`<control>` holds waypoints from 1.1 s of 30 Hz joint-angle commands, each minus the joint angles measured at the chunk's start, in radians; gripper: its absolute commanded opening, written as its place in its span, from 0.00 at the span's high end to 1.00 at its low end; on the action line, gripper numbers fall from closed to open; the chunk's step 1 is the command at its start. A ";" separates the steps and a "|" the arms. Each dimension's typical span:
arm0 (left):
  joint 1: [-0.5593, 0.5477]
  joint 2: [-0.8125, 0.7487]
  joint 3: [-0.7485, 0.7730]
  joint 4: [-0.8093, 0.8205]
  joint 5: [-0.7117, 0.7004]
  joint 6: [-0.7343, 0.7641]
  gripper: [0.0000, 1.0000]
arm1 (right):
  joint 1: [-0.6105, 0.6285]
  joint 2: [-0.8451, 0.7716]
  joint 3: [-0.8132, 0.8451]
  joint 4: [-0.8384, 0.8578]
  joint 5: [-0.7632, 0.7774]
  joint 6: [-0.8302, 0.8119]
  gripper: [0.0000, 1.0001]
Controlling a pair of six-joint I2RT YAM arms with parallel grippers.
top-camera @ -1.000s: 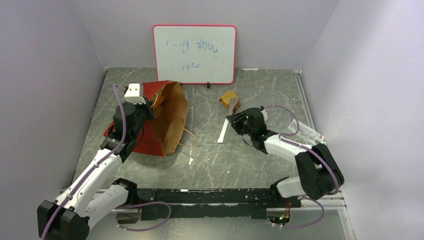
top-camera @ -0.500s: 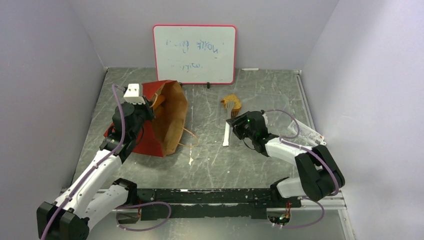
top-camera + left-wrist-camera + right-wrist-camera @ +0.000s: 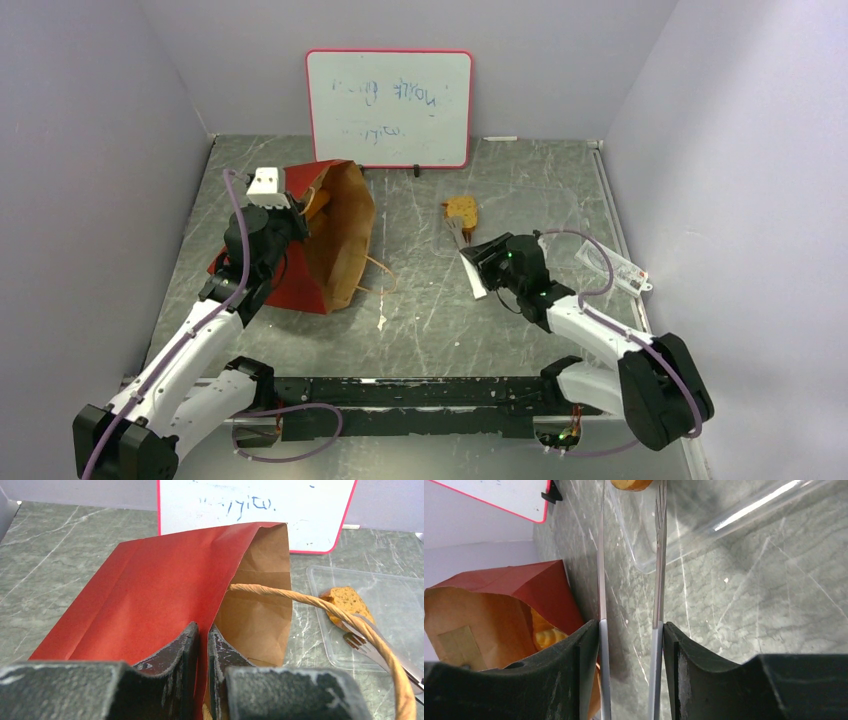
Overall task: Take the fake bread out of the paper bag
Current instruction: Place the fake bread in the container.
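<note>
The left gripper (image 3: 202, 635) is pinching shut on the upper edge of the red paper bag (image 3: 165, 580), which is lying on its side with a yellow-orange bread piece (image 3: 544, 632) showing inside. The right gripper (image 3: 630, 630) is clasping half-spread tongs (image 3: 659, 555), tips near a bread slice (image 3: 347, 602) sitting in a clear tray (image 3: 395, 615).

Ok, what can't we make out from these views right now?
- Bread left in the paper bag: right wrist glimpses one yellow piece; the bag wall hides the rest.
- Whiteboard writing: too faint, top view.
- Bread slice on the clear tray: cut by right wrist's top edge.
</note>
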 commanded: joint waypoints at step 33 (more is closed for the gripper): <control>-0.014 -0.029 0.015 0.016 0.104 0.058 0.93 | 0.046 -0.271 0.082 -0.214 -0.064 -0.115 0.56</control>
